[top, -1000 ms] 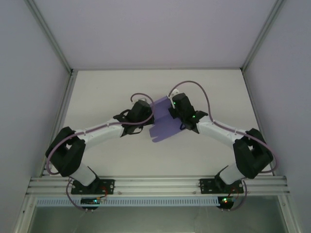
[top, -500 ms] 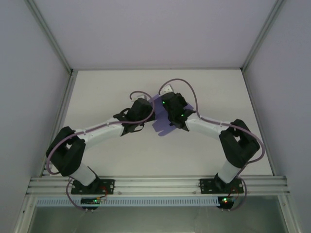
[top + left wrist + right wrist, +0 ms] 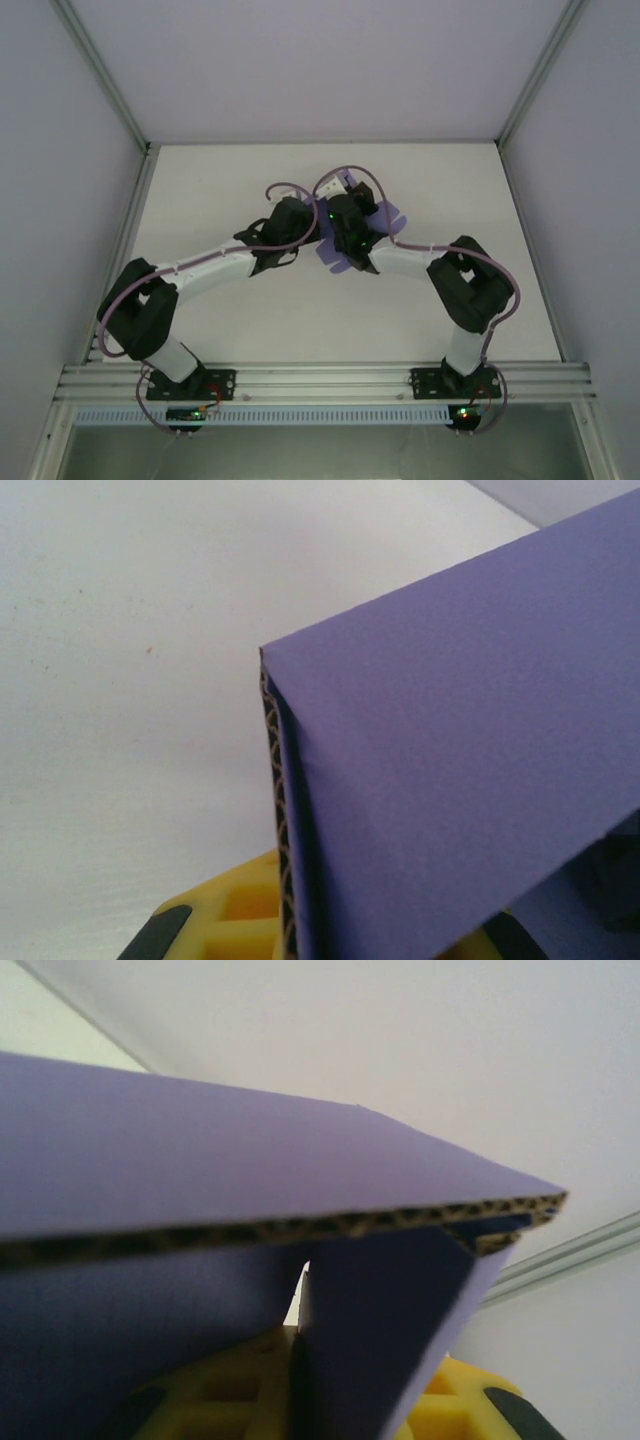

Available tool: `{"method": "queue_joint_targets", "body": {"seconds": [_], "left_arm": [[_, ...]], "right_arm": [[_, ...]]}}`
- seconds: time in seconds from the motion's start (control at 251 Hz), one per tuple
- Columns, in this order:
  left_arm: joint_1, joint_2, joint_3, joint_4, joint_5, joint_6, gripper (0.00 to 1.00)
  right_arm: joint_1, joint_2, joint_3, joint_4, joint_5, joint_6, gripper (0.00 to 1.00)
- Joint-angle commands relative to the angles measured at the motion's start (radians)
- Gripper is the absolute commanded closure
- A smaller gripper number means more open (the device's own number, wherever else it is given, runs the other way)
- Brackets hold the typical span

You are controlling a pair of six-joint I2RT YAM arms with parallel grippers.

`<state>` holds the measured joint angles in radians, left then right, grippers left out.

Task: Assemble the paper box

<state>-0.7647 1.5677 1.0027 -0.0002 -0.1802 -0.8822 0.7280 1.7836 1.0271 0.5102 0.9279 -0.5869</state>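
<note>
White tabletop [image 3: 220, 190] lies beneath both arms, with the lilac paper box [image 3: 393, 215] just above the centre of the top view, between the two wrists. The left gripper [image 3: 350, 935] clamps a folded panel between its yellow fingers [image 3: 230, 920]. The right gripper [image 3: 320, 1400] pinches another flap likewise.

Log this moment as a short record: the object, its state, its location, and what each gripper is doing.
object: paper box, lilac-purple corrugated card
state: partly folded, not yet a closed box
location: middle of the table
left gripper: at the card's left side; a folded edge runs up between its yellow fingers; grip unclear
right gripper: above the card, partly hiding it; a flap stands between its yellow fingers; grip unclear
</note>
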Motion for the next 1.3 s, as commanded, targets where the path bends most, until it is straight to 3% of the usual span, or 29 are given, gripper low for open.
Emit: {"method": "queue_joint_targets", "body": {"seconds": [0.0,0.044,0.116,0.239,0.395,0.563,0.615,0.686,0.838,0.946,1.026,1.145,1.297], "left_arm": [[-0.006,-0.038,-0.022,-0.164,0.011,0.037,1.00],[-0.006,-0.041,-0.025,-0.162,0.012,0.038,1.00],[-0.005,-0.045,-0.029,-0.159,0.011,0.036,1.00],[-0.004,-0.046,-0.033,-0.156,0.010,0.037,1.00],[0.003,-0.035,-0.034,-0.152,0.020,0.033,1.00],[0.006,-0.021,-0.038,-0.146,0.024,0.034,1.00],[0.007,-0.018,-0.038,-0.145,0.027,0.034,1.00],[0.007,-0.017,-0.039,-0.144,0.028,0.041,1.00],[0.008,-0.021,-0.037,-0.141,0.037,0.085,1.00],[0.010,-0.022,-0.005,-0.181,0.066,0.194,1.00],[0.014,-0.011,0.052,-0.250,0.127,0.353,1.00],[0.013,0.022,0.165,-0.449,0.242,0.668,1.00],[0.012,0.064,0.307,-0.695,0.344,0.911,1.00]], "right_arm": [[-0.092,-0.037,0.034,-0.455,-0.009,0.268,0.79],[-0.101,-0.062,0.042,-0.569,-0.105,0.409,0.77],[-0.113,-0.101,0.021,-0.588,-0.242,0.459,0.67],[-0.106,-0.154,-0.031,-0.568,-0.381,0.435,0.56],[-0.091,-0.251,-0.096,-0.577,-0.610,0.416,0.35],[-0.090,-0.396,-0.164,-0.577,-0.792,0.422,0.24],[-0.091,-0.444,-0.181,-0.572,-0.821,0.424,0.19],[-0.095,-0.513,-0.203,-0.581,-0.877,0.427,0.02],[-0.126,-0.649,-0.235,-0.592,-0.852,0.514,0.01],[-0.178,-0.736,-0.248,-0.630,-0.785,0.624,0.01],[-0.231,-0.800,-0.241,-0.715,-0.756,0.720,0.01],[-0.318,-0.881,-0.244,-0.847,-0.803,0.803,0.01],[-0.389,-0.926,-0.255,-0.944,-0.891,0.815,0.01]]}}
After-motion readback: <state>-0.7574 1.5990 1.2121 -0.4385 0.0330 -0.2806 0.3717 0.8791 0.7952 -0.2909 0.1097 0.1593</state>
